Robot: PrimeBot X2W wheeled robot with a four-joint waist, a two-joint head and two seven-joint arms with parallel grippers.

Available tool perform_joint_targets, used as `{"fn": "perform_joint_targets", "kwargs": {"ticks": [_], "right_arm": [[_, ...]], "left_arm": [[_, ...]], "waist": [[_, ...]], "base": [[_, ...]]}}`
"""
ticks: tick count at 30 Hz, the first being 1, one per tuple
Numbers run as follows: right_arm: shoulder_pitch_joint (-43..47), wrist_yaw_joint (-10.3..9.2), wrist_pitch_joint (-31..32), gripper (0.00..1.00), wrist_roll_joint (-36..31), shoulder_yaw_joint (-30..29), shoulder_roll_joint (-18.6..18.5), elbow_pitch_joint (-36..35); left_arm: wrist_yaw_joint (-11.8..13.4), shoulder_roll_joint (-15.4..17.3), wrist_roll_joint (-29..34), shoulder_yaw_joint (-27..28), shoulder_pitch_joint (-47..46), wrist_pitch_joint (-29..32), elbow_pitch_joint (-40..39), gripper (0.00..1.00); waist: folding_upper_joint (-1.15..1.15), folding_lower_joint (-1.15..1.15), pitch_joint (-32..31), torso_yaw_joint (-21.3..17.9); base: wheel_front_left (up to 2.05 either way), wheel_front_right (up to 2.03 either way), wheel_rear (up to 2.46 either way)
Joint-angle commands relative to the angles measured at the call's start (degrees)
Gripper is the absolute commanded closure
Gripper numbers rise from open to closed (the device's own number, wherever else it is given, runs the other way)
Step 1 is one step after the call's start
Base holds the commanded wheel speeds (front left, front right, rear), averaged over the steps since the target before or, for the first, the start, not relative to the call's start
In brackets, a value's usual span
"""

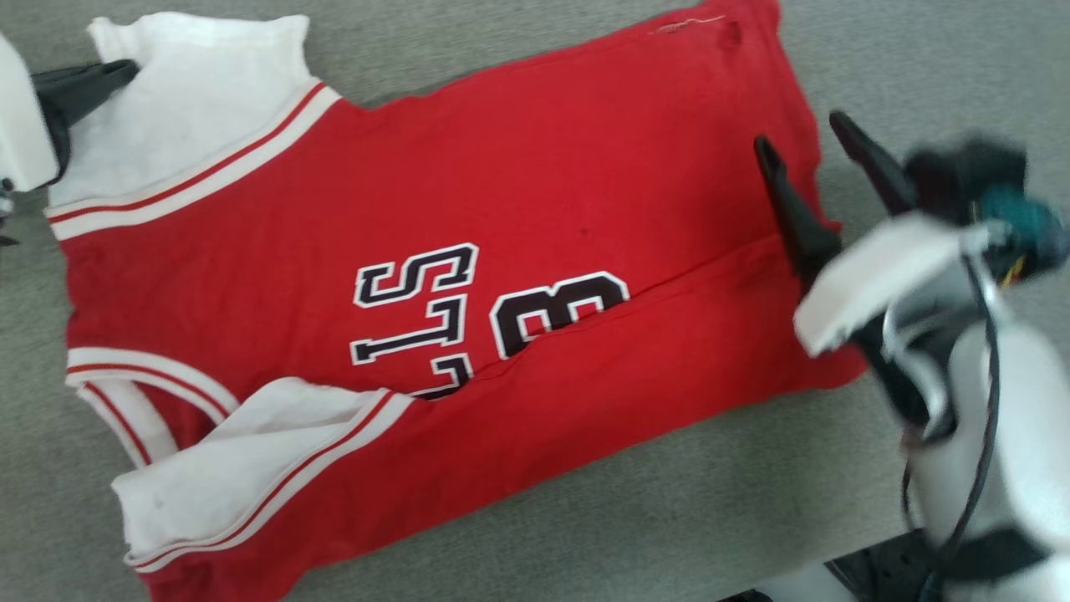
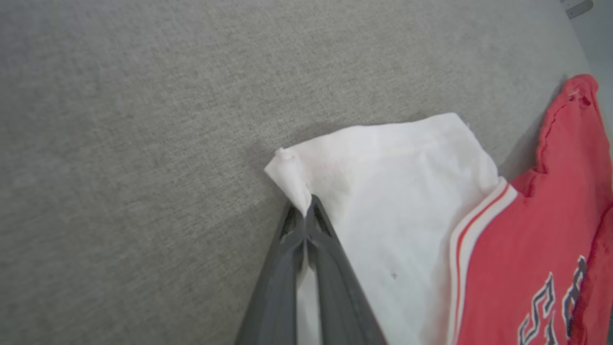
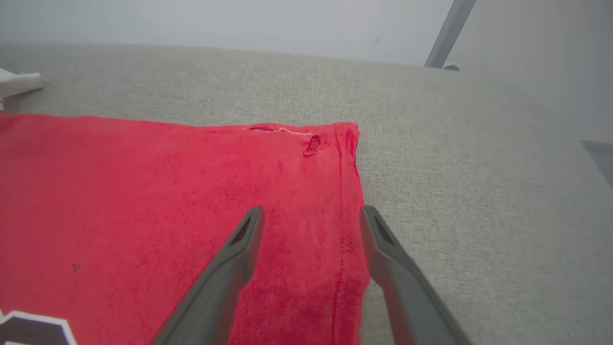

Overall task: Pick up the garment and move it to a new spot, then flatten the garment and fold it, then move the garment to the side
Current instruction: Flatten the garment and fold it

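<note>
Head view has the red jersey-style T-shirt with white short sleeves and black white-outlined lettering [image 1: 501, 209] spread sideways on the grey woven-cloth counter [image 1: 710, 518]. Its neck end is toward the robot's left and its hem toward the right, and its near long edge is folded over part of the lettering. The left claw [image 2: 306, 213] is pinched tight on the outer corner of the far white sleeve [image 2: 383, 191], with bare counter beyond that corner. The right claw [image 3: 311, 211] stands wide apart over the hem edge, one finger above red cloth, the other just past the edge; contact cannot be told. Bare counter runs beyond the hem and along the near fold.
</note>
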Motion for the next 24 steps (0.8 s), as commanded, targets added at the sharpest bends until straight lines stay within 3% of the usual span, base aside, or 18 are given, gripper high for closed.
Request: {"fn": "perform_joint_targets", "kwargs": {"ticks": [1,8,16,20,24], "right_arm": [[-2.13,-0.02,1.94,0.0,1.26,0.11,-0.6,0.77],[-16.27,-0.02,19.57,0.0,7.84,-2.13,-4.85,10.53],[-24.81,-0.02,28.73,0.0,6.62,-5.11,-4.31,20.92],[-26.12,-0.01,29.08,1.0,5.85,-5.75,-3.16,23.37],[-26.56,-0.02,27.52,1.0,5.56,-6.78,-3.35,24.27]], "left_arm": [[0.14,-0.56,0.63,-0.57,-0.44,-0.12,-0.22,1.0],[0.14,-2.46,1.16,-2.13,-2.44,-1.58,-2.85,1.0],[0.14,-3.32,0.66,-4.01,-4.15,-3.66,-5.05,1.0],[0.14,-4.07,0.12,-4.77,-4.51,-5.26,-5.68,1.0],[0.14,-4.85,-0.29,-5.52,-4.65,-7.41,-6.7,1.0]], "waist": [[0.0,0.0,0.23,0.79],[0.0,0.0,1.58,4.05],[0.0,0.0,2.65,6.55],[0.0,0.0,2.44,7.69],[0.0,0.0,1.19,8.87]], "base": [[0.0,0.0,0.0],[0.0,0.0,0.0],[0.0,0.0,0.0],[0.0,0.0,0.0],[0.0,0.0,0.0]]}}
